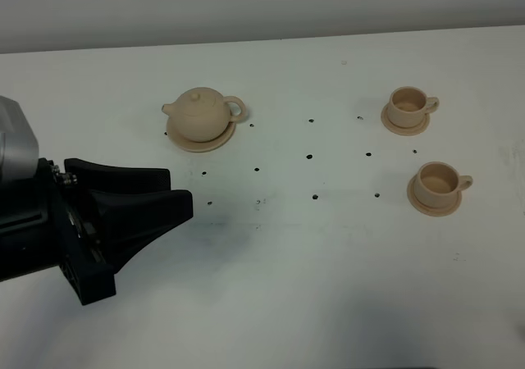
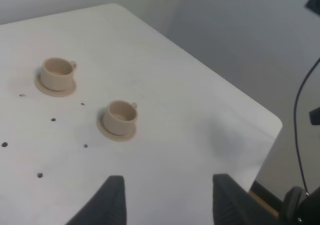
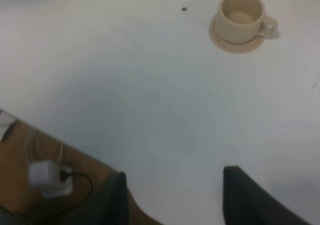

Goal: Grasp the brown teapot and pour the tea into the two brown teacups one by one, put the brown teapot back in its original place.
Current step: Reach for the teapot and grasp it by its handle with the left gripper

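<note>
The brown teapot stands upright with its lid on, resting on its wide saucer at the back left of the white table. The two brown teacups sit on small saucers at the right, one farther back and one nearer; both also show in the left wrist view. My left gripper hovers open and empty in front of and left of the teapot, apart from it. My right gripper is open and empty near the table's edge, with one teacup ahead of it.
Small dark dots are scattered over the table's middle. The left wrist view shows the table's rounded corner and a black cable beyond it. Below the table edge in the right wrist view lies a white power adapter with a cord.
</note>
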`<state>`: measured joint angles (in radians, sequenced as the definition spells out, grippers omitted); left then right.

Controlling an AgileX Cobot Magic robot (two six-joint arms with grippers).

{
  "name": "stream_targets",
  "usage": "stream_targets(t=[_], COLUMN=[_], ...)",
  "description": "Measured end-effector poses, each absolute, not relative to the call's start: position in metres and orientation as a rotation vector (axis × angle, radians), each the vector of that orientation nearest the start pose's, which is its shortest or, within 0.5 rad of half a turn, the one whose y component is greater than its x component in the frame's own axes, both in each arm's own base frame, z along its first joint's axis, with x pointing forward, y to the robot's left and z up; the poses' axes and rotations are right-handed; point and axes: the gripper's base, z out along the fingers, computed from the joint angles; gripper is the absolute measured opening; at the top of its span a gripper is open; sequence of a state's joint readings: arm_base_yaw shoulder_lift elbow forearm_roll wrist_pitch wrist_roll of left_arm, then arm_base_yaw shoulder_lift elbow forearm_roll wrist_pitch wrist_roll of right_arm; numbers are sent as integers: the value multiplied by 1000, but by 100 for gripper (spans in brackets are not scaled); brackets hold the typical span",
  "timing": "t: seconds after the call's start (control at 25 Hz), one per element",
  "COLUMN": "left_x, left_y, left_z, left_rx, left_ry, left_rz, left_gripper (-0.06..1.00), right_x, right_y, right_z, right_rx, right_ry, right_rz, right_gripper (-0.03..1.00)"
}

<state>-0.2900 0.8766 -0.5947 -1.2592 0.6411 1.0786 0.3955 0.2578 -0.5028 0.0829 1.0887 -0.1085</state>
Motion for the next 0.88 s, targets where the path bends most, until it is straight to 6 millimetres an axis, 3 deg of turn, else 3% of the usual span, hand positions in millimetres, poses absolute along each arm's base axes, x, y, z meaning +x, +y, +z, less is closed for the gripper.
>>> stream_targets(t=[0.52, 0.88], left_x=[153, 190], left_y=[-95, -98], left_z=[306, 275], left_rx=[521, 425], left_ry=[1929, 2092], left_rz=[-805, -739], left_gripper=[43, 43], right_x=[11, -6], right_y=[9, 8], right_z=[274, 274], right_rx=[-214, -51], right_ry=[2180, 2071], right_rz=[112, 14], right_gripper=[42, 42])
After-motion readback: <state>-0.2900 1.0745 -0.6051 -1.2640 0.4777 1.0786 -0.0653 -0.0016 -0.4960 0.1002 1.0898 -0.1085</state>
